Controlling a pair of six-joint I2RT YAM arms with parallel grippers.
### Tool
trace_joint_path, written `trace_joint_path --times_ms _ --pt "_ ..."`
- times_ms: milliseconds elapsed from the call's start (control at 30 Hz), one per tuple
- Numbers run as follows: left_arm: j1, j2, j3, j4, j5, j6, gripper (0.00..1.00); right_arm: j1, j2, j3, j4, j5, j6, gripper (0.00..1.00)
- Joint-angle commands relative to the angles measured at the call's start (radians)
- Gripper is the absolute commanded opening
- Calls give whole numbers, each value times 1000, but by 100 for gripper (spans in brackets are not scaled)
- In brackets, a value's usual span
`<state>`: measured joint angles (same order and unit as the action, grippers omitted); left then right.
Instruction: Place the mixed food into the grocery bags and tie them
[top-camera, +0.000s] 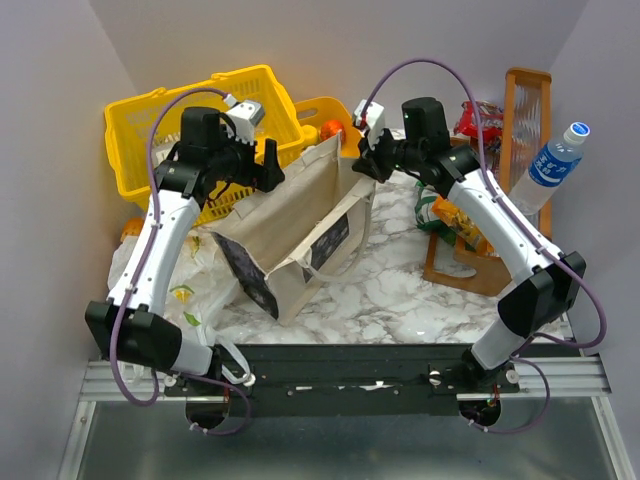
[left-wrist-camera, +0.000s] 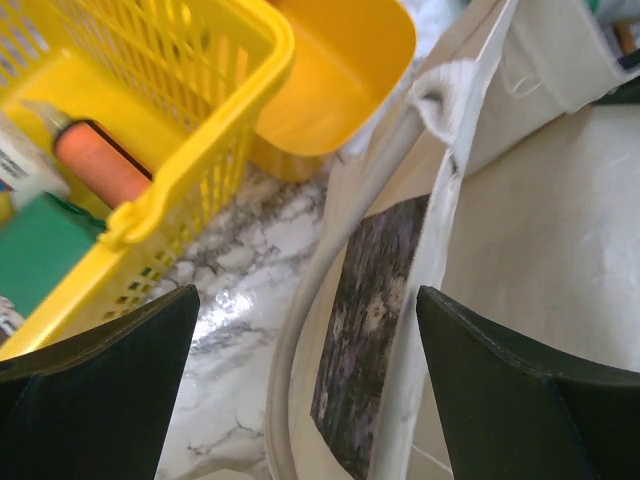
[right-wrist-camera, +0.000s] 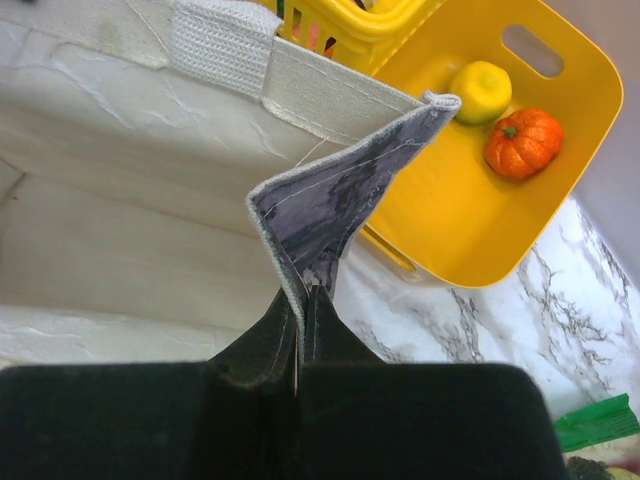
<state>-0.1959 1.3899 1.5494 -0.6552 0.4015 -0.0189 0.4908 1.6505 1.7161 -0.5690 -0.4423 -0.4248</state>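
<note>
The beige canvas tote (top-camera: 300, 235) with its dark picture panel stands open mid-table. My right gripper (top-camera: 362, 158) is shut on the tote's far right rim corner; in the right wrist view (right-wrist-camera: 308, 295) the dark panel fabric (right-wrist-camera: 330, 205) is pinched between the fingers. My left gripper (top-camera: 268, 165) is open, and in the left wrist view (left-wrist-camera: 305, 300) its jaws straddle the tote's left rim and picture panel (left-wrist-camera: 375, 300) without gripping. The thin white plastic bag (top-camera: 185, 290) lies at the left. A water bottle (top-camera: 550, 170), a red packet (top-camera: 478, 118) and a green packet (top-camera: 445, 215) sit at the right.
A large yellow basket (top-camera: 150, 130) holding cartons stands at the back left. A smaller yellow basket (right-wrist-camera: 520, 210) behind the tote holds an orange fruit (right-wrist-camera: 523, 142) and a yellow fruit (right-wrist-camera: 481, 90). A wooden rack (top-camera: 525, 110) stands at the right.
</note>
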Motion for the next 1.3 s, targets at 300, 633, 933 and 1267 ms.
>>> trace_joint_path --times_ms 300,633,933,1267 --pt "-8 9 -113 -12 332 -9 86 6 -14 65 103 50 8 3" --pt "-33 -58 -196 149 111 -173 0 14 -17 240 78 258 300 81" --pt "-114 -137 -313 292 -85 -322 0 38 -268 -74 84 254 823 86" --pt "-163 -149 -311 276 -182 -312 0 236 -311 -309 138 258 986 82"
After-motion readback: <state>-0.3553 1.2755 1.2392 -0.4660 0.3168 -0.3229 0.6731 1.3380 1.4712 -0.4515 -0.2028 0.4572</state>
